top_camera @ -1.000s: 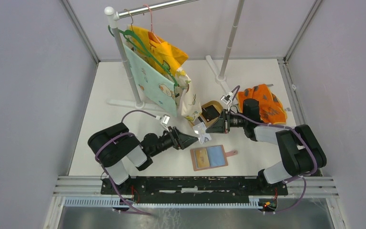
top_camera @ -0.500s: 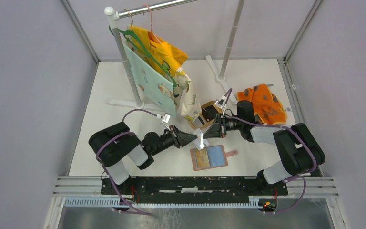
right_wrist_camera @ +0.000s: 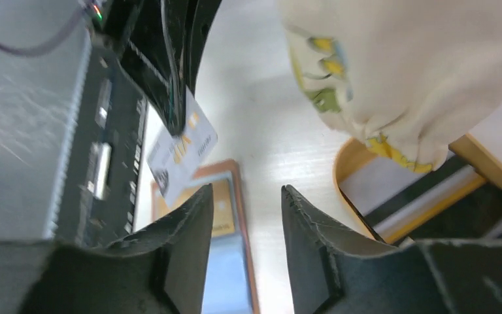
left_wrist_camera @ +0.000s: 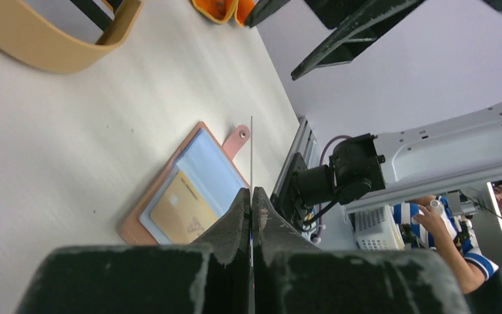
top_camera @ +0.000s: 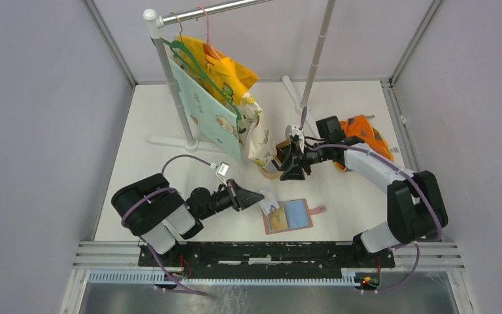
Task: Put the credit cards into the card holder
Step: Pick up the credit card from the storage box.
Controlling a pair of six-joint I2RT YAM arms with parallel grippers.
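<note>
Insertion step: left gripper [top_camera: 259,197] clamps 1 white credit card [top_camera: 269,199] over the open card holder [top_camera: 294,214]'s edge; right gripper [top_camera: 287,162], half open, holds nothing. Next, likely: edge into a pocket

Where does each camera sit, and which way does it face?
Top external: high behind the robot, facing down on the table; left arm and right arm show.
Left wrist: faces along the left gripper, shut on a credit card, toward the card holder.
Right wrist: faces past the open right gripper toward the tan dish.
Both wrist views share the card holder.
</note>
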